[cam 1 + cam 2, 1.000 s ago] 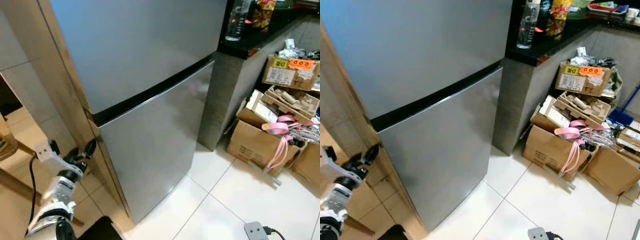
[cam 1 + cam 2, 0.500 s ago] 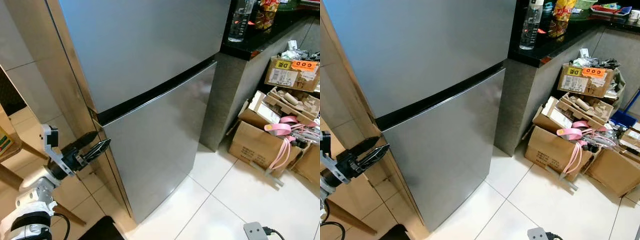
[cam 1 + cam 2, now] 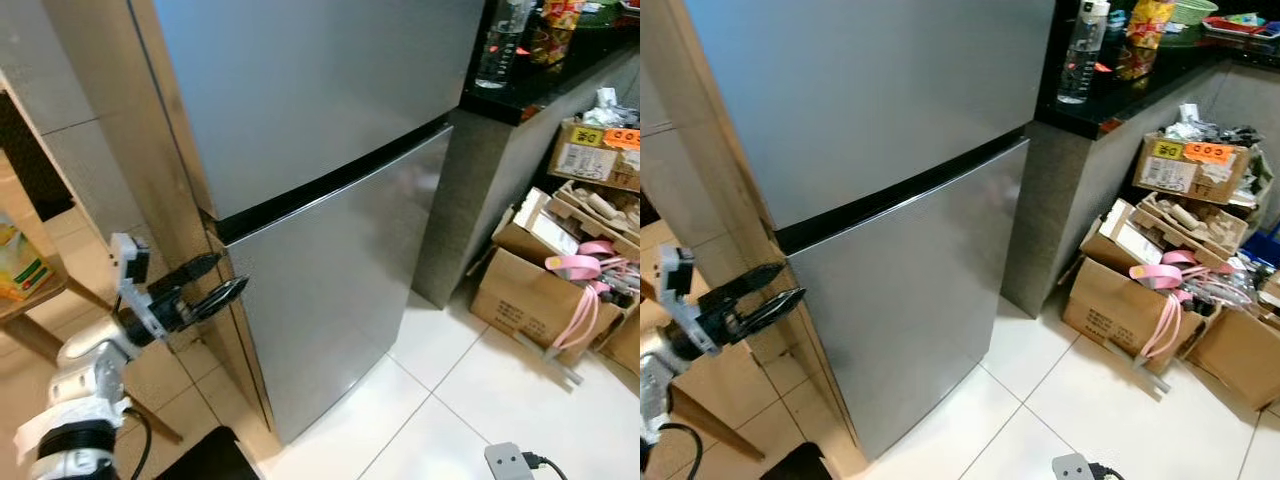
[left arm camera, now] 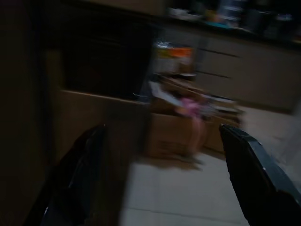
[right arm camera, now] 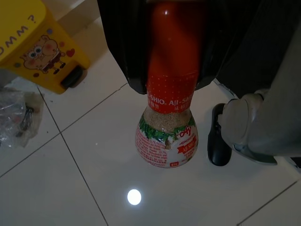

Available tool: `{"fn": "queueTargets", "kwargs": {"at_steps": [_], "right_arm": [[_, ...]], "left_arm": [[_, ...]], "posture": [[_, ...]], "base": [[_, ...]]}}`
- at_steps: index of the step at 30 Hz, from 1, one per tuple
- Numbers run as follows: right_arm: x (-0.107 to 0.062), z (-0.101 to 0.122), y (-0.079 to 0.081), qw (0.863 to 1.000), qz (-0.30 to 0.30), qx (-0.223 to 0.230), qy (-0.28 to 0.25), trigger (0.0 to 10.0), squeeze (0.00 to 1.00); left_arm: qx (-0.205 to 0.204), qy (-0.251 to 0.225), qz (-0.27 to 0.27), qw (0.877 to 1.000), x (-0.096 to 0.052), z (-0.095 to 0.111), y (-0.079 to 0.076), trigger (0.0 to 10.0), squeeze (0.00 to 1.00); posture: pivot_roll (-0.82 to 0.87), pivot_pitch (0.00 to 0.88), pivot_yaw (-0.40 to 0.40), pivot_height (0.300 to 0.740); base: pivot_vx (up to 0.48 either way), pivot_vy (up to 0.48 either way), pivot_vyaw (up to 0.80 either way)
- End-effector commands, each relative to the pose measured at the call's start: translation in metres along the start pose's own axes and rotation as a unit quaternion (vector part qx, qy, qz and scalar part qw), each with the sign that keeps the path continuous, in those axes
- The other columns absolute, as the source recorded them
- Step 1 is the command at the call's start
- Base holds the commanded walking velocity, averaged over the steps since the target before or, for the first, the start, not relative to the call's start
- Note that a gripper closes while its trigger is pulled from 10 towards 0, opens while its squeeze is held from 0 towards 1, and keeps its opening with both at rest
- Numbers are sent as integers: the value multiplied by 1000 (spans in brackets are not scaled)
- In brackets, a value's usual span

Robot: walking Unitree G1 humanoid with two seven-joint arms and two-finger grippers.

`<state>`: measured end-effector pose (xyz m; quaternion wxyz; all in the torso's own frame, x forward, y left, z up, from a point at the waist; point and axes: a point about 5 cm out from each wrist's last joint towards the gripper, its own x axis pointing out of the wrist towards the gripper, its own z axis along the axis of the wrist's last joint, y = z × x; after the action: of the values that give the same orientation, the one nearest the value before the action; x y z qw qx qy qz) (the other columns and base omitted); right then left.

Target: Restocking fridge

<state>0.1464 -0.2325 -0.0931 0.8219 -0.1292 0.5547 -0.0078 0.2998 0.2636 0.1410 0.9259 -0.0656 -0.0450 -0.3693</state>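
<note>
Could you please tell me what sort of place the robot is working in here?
Most likely a home kitchen: a two-door silver fridge stands on a white tiled floor, beside a dark countertop holding a water bottle, with cardboard boxes piled below.

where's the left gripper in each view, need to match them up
Left eye view: left gripper, lower left, fingers open at the fridge's left edge.
Right eye view: far left, same edge.
Left wrist view: its fingers frame the sides.
Right wrist view: a seasoning bottle instead.
Shared landmark: the cardboard boxes, blurred in the left wrist view.
</note>
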Motion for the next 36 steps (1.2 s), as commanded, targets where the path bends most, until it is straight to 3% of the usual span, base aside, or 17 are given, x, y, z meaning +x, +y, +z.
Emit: {"fn": "queueTargets", "kwargs": {"at_steps": [1, 17, 21, 28, 32, 34, 36], "right_arm": [[0, -2, 0, 1000, -2, 1, 3, 10000, 0], [0, -3, -1, 1000, -3, 0, 4, 10000, 0], [0, -3, -2, 1000, -5, -1, 5, 10000, 0], [0, -4, -2, 1000, -5, -2, 5, 10000, 0], [0, -4, -4, 1000, -6, -3, 4, 10000, 0], [0, -4, -4, 1000, -7, -3, 4, 10000, 0], [0, -4, -4, 1000, -7, -3, 4, 10000, 0]], "left_arm": [[7, 4, -1, 1000, 10, -2, -2, 10000, 0], [-1, 7, 11, 1000, 23, -5, 1, 10000, 0], [4, 10, 46, 999, 29, -3, 10, 10000, 0], [-3, 6, 62, 998, 33, -3, 13, 10000, 0], [-16, 12, 13, 1000, 41, -7, 4, 10000, 0], [-27, 18, -57, 998, 45, -10, -9, 10000, 0], [-27, 18, -57, 998, 45, -10, -9, 10000, 0]], "posture": [[-65, 0, 3, 740], [-66, 0, 2, 740], [-73, 0, -2, 740], [-76, 0, 0, 740], [-76, 0, 0, 740], [-76, 0, 0, 740], [-76, 0, 0, 740]], "base": [[0, 0, 0], [0, 0, 0], [0, 0, 0], [0, 0, 0], [0, 0, 0], [0, 0, 0], [0, 0, 0]]}}
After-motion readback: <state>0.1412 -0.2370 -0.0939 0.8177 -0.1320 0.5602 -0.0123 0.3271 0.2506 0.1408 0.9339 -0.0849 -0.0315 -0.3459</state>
